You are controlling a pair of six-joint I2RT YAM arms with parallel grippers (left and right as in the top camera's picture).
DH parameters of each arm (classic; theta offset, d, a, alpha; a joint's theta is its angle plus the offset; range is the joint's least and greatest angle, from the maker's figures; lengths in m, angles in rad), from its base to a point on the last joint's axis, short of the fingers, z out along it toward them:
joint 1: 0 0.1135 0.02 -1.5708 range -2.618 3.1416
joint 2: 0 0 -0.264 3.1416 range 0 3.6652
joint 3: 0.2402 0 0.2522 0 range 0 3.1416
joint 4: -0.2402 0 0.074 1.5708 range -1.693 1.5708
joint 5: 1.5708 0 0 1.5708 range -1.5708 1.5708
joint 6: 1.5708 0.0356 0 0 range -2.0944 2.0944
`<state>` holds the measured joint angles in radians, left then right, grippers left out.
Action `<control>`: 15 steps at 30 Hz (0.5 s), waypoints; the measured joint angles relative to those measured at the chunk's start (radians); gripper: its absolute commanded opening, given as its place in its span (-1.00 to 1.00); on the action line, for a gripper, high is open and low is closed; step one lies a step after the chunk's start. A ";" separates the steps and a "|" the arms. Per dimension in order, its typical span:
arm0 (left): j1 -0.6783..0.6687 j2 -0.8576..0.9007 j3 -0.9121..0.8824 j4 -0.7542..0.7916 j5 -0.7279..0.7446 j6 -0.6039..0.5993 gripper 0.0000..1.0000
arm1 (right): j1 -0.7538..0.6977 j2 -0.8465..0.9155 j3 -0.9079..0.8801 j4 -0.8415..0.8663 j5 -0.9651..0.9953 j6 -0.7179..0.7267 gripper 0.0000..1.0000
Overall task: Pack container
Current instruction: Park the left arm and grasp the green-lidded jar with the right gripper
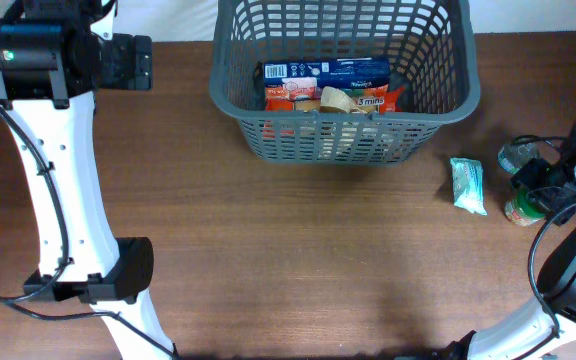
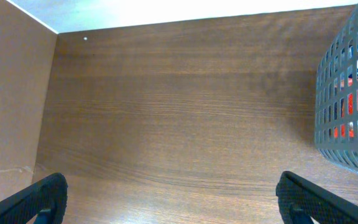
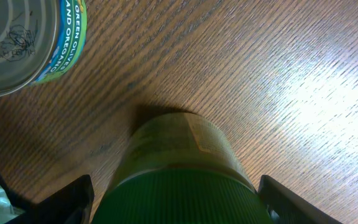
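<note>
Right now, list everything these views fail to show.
Right wrist: the jar label is too close and cut off, and whether the right end effector touches the jar is unclear.
Right wrist: the olive can is cropped by the frame edge.
Overhead: lower groceries in the container are hidden under the blue box and behind the lattice wall.

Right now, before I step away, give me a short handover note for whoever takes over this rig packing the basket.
Left pincer: open, empty, over the table to the left of the basket.
Right pincer: astride the green-lidded jar, which stands on the table; whether it grips is unclear.
Done: a blue box and red packets lie in the basket.
Left: the jar, the olive can beside it, and the pale green packet right of the basket.
</note>
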<state>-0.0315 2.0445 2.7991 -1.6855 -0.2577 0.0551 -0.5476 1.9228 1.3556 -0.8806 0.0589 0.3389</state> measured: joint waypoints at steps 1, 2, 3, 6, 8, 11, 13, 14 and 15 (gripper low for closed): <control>0.000 0.000 0.000 0.000 0.000 0.000 0.98 | 0.000 0.000 0.000 0.000 0.000 0.001 0.56; 0.000 0.000 0.000 0.000 0.000 0.000 0.98 | 0.000 0.000 0.000 0.000 0.000 0.002 0.55; 0.000 0.000 0.000 0.000 0.000 0.000 0.98 | 0.000 0.000 0.000 0.001 0.000 0.002 0.55; 0.000 0.000 0.000 0.000 0.000 0.000 0.98 | 0.000 0.000 0.000 0.006 0.000 0.002 0.55; 0.000 0.000 0.000 0.000 0.000 0.000 0.98 | 0.000 0.000 0.000 0.007 0.000 0.003 0.47; 0.000 0.000 0.000 0.000 0.000 0.000 0.98 | 0.000 0.001 0.000 0.007 0.000 0.006 0.26; 0.000 0.000 0.000 0.000 0.000 0.000 0.98 | 0.000 0.001 0.000 0.007 0.000 0.005 0.17; 0.000 0.000 0.000 0.000 0.000 0.000 0.98 | 0.000 0.001 0.000 0.007 0.000 0.008 0.08; 0.000 0.000 0.000 0.000 0.000 0.000 0.98 | 0.000 0.001 0.000 0.007 0.000 0.008 0.01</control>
<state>-0.0315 2.0445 2.7995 -1.6855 -0.2577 0.0551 -0.5476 1.9236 1.3556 -0.8738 0.0593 0.3473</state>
